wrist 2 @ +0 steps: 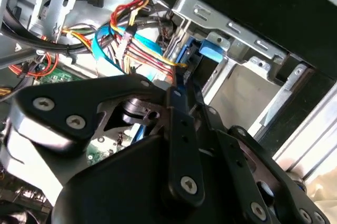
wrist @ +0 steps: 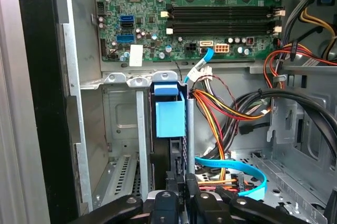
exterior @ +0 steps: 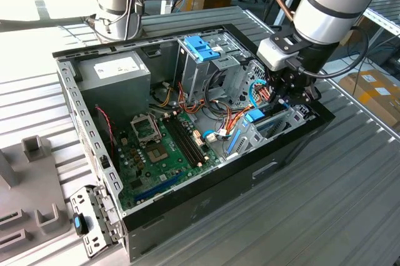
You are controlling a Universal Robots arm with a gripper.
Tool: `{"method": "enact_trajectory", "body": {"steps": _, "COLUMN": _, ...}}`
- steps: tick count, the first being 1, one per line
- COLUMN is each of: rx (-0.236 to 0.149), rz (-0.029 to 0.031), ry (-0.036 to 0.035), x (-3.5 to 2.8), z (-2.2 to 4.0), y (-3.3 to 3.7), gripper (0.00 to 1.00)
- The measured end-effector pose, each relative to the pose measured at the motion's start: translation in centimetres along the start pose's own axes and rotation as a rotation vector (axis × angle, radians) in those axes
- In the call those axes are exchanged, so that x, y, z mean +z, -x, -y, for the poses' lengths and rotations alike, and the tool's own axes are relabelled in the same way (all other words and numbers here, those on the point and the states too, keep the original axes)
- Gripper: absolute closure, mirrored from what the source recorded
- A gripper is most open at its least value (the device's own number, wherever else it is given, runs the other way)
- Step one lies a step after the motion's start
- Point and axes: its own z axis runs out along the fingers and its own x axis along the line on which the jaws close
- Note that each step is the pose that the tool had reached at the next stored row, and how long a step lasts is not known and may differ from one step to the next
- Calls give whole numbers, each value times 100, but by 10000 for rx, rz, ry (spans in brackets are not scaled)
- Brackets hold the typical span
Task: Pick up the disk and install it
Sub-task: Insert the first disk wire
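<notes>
I see the disk (wrist: 170, 114) standing on edge in its narrow metal bay (wrist: 138, 129), partly in. I would keep it straight with the bay walls and push evenly. The gripper (wrist: 179, 195) has its jaws closed together on the disk's near edge.

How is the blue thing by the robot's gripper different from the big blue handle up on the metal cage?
The disk sits low in a bay at the case's near edge, right under the gripper; the blue handle sits high on the cage, away from the gripper. The disk's blue part looks smaller than the broad handle. Both are light-blue plastic.
</notes>
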Motion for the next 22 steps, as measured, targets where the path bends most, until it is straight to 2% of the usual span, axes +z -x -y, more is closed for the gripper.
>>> {"method": "enact_trajectory", "body": {"steps": 2, "rx": -1, "rz": -2, "ry": 0, "x": 1, "z": 0, "y": 0, "gripper": 69}}
{"method": "enact_trajectory", "body": {"steps": 5, "rx": -1, "rz": -3, "ry": 0, "x": -6, "z": 1, "y": 0, "gripper": 69}}
{"method": "enact_trajectory", "body": {"steps": 8, "rx": -1, "rz": -2, "ry": -1, "x": -82, "z": 11, "y": 4, "gripper": 69}}
{"method": "enact_trajectory", "body": {"steps": 13, "rx": -1, "rz": -1, "ry": 0, "x": -140, "z": 20, "y": 8, "gripper": 69}}
{"method": "enact_trajectory", "body": {"steps": 14, "rx": -1, "rz": 3, "ry": -1, "x": -141, "z": 20, "y": 8, "gripper": 71}}
{"method": "enact_trajectory", "body": {"steps": 15, "rx": -1, "rz": -1, "ry": 0, "x": -143, "z": 20, "y": 9, "gripper": 84}}
{"method": "enact_trajectory", "body": {"steps": 16, "rx": -2, "rz": -4, "ry": 0, "x": -144, "z": 20, "y": 7, "gripper": 89}}
{"method": "enact_trajectory", "body": {"steps": 18, "rx": -1, "rz": -3, "ry": 10, "x": -142, "z": 28, "y": -1, "gripper": 89}}
{"method": "enact_trajectory", "body": {"steps": 19, "rx": -1, "rz": -14, "ry": 33, "x": -136, "z": 47, "y": -3, "gripper": 89}}
{"method": "enact_trajectory", "body": {"steps": 21, "rx": -9, "rz": -75, "ry": 54, "x": -131, "z": 72, "y": -3, "gripper": 89}}
{"method": "enact_trajectory", "body": {"steps": 22, "rx": -15, "rz": -132, "ry": 82, "x": -124, "z": 90, "y": -3, "gripper": 89}}
